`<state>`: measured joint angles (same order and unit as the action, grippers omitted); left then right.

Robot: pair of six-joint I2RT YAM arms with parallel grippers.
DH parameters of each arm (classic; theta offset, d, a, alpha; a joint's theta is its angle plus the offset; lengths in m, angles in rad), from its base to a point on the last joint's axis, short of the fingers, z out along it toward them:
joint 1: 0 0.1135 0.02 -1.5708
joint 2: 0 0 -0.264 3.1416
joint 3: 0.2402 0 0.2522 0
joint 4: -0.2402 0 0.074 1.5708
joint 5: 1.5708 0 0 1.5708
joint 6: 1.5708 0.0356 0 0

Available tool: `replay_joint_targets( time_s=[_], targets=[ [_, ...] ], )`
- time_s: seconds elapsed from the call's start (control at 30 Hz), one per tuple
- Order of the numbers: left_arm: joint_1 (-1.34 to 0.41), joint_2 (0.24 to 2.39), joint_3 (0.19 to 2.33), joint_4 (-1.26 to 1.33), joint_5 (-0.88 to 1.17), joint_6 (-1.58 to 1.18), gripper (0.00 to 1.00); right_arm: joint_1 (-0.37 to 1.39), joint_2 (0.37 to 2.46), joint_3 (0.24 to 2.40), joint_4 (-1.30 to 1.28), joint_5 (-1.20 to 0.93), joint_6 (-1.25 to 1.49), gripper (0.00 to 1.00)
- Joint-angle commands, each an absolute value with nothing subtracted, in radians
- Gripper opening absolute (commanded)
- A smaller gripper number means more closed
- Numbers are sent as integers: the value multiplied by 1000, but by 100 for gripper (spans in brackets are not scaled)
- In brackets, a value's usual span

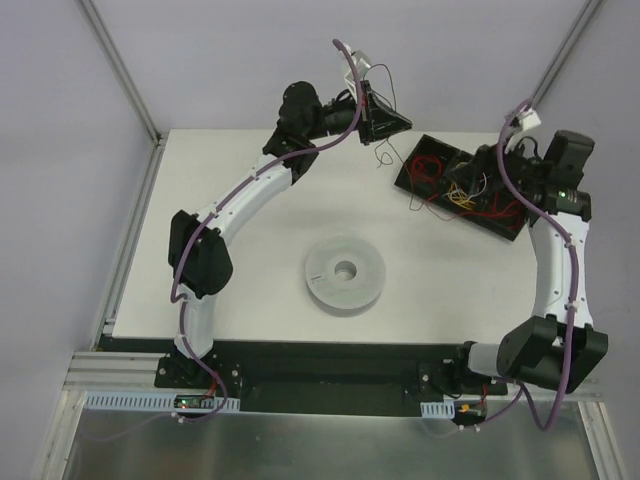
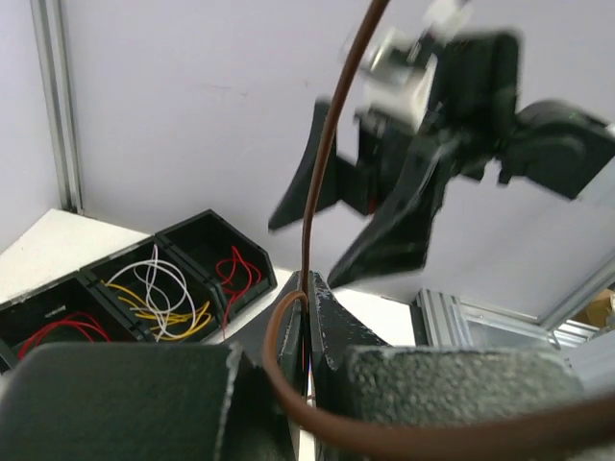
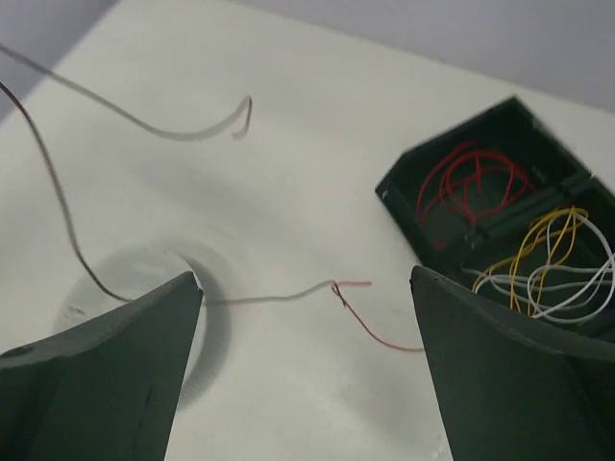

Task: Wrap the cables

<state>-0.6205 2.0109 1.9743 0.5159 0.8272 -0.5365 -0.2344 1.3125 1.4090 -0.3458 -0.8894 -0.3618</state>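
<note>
My left gripper point(image 1: 388, 122) is raised over the table's far edge and is shut on the cable point(image 1: 384, 155), a thin dark strand that loops above the jaws and dangles below them. In the left wrist view the brownish cable point(image 2: 309, 192) runs up out of the closed jaws of the left gripper point(image 2: 309, 300). The grey spool point(image 1: 345, 275) lies flat at mid-table. My right gripper point(image 1: 485, 175) hovers over the black box, and it is open and empty in its wrist view point(image 3: 304, 277). The cable point(image 3: 53, 182) crosses there above the blurred spool point(image 3: 125, 298).
A black compartment box point(image 1: 415, 160) with red, yellow and white wires stands at the back right and also shows in the right wrist view point(image 3: 500, 125). A loose red wire point(image 3: 375, 328) trails from it onto the table. Metal frame posts stand at the back corners.
</note>
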Motion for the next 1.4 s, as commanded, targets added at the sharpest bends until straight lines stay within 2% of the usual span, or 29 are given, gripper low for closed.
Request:
replay_joint_targets(
  time_s=[0.0,0.1,0.23,0.57,0.67,0.87,0.97,1.17,1.37],
  targets=[
    [-618,2020,2054,534,802,-555,0,-236,1285,1269,-437,-903,-756,92],
    [-618,2022,2057,528,802,-549,0,-222,1327,1220,-480,-911,-941,92],
    [-618,2017,2051,525,804,-546,0,-209,1373,1114,-411,-907,-1049,92],
    [-615,2008,2045,512,816,-545,0,-91,1492,1048,-223,-760,-1186,75],
    [-614,2003,2040,512,816,-545,0,-86,1540,1045,-144,-715,-1200,63],
    [-607,1996,2039,499,807,-532,0,-94,1583,1068,-144,-684,-1247,19],
    [-588,1996,2040,499,781,-551,0,-124,1554,1066,-193,-678,-1270,1],
    [-508,1956,2043,482,759,-578,0,-299,1491,1132,-274,-687,-1273,0],
    [-425,1879,2023,472,758,-587,0,-465,1552,1324,-357,-703,-1246,1]
  ],
)
